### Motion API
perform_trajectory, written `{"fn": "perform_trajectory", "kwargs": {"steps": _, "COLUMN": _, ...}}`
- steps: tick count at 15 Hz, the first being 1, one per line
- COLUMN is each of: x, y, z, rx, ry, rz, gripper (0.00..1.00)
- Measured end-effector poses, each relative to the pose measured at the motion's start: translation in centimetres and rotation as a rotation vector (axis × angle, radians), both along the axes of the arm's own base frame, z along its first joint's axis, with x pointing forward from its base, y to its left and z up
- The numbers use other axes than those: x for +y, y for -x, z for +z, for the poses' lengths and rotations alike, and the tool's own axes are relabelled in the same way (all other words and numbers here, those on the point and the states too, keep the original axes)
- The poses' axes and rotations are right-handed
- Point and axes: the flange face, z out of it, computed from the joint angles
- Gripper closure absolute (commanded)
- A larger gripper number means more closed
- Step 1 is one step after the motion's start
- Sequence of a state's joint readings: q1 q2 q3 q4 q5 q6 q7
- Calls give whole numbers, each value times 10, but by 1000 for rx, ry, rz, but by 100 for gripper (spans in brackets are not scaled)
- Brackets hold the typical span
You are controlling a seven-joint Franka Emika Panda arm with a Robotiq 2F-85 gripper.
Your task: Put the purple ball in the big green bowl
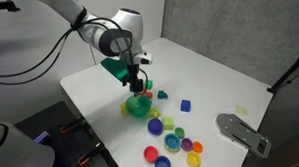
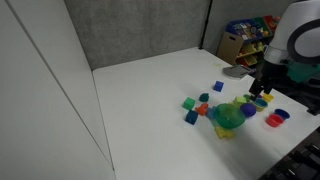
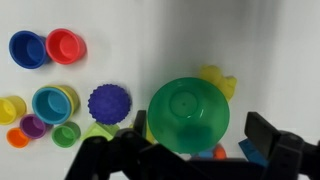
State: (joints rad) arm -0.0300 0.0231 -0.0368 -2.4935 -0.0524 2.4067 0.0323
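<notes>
The big green bowl point(image 3: 188, 112) stands upright on the white table and also shows in both exterior views point(image 1: 137, 107) point(image 2: 228, 116). My gripper point(image 3: 199, 126) hangs high above it, open and empty, with one finger on each side of the bowl's near half; it also shows in both exterior views point(image 1: 137, 84) point(image 2: 262, 90). A dim dark patch lies on the bowl's near inner wall; I cannot tell what it is. A round studded purple ball point(image 3: 108, 102) lies just beside the bowl.
Small cups stand beyond the ball: blue point(image 3: 27, 47), red point(image 3: 65, 45), yellow point(image 3: 10, 108), light blue point(image 3: 52, 102), purple point(image 3: 33, 125) and green point(image 3: 66, 133). A yellow toy point(image 3: 216, 79) touches the bowl. A blue cube point(image 1: 186, 105) and a grey metal piece point(image 1: 243, 132) lie farther off.
</notes>
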Motion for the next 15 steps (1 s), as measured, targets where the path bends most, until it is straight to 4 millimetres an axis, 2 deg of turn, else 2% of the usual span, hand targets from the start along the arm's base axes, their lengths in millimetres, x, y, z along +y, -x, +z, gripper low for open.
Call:
{"fn": "perform_trajectory", "kwargs": {"steps": 3, "x": -29, "y": -3, "z": -11, "rx": -25, "ry": 6, "rz": -57, "gripper": 0}}
{"fn": "perform_trajectory", "kwargs": {"steps": 10, "x": -113, "y": -12, "z": -41, "rx": -89, "ry": 41, "rz": -227, "gripper": 0}}
{"fn": "perform_trajectory", "kwargs": {"steps": 13, "x": -138, "y": -17, "z": -58, "rx": -93, "ry": 65, "rz": -281, "gripper": 0}}
{"fn": "perform_trajectory", "kwargs": {"steps": 15, "x": -147, "y": -22, "z": -71, "rx": -91, "ry": 79, "rz": -307, "gripper": 0}}
